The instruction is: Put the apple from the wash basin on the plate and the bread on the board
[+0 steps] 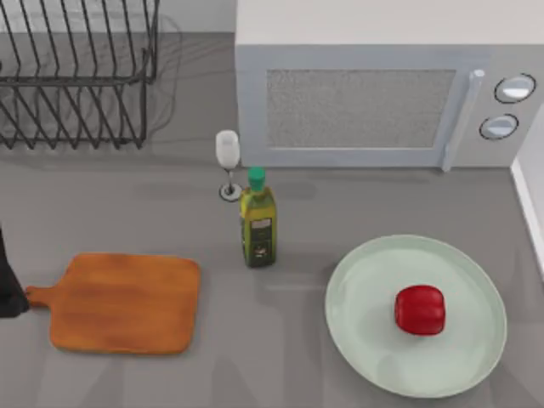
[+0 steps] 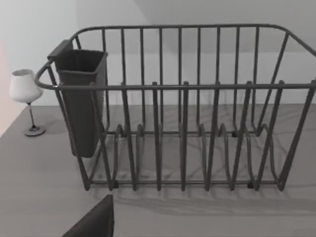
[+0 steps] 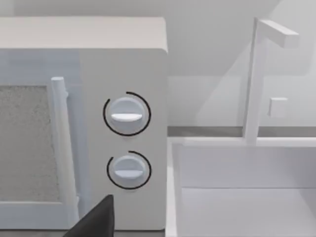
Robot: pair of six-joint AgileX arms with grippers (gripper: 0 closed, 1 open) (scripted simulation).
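Note:
The red apple [image 1: 420,309] lies on the pale mint-green plate [image 1: 365,331] at the front right of the table, a little right of the plate's middle. The orange-brown board [image 1: 123,303] lies bare at the front left, its stub handle pointing left. The bread is out of view. My left arm [image 1: 8,285] stands at the table's left edge, just beside the board's handle. A dark part of my left gripper [image 2: 94,222] faces the dish rack. A dark part of my right gripper [image 3: 96,219] faces the microwave and the white wash basin [image 3: 237,197].
An olive oil bottle [image 1: 257,221] and a wine glass [image 1: 228,161] stand mid-table between board and plate. A wire dish rack [image 1: 76,76] with a dark cutlery cup [image 2: 81,98] stands back left. The microwave [image 1: 374,93] fills the back right. The basin's rim [image 1: 529,204] runs along the right edge.

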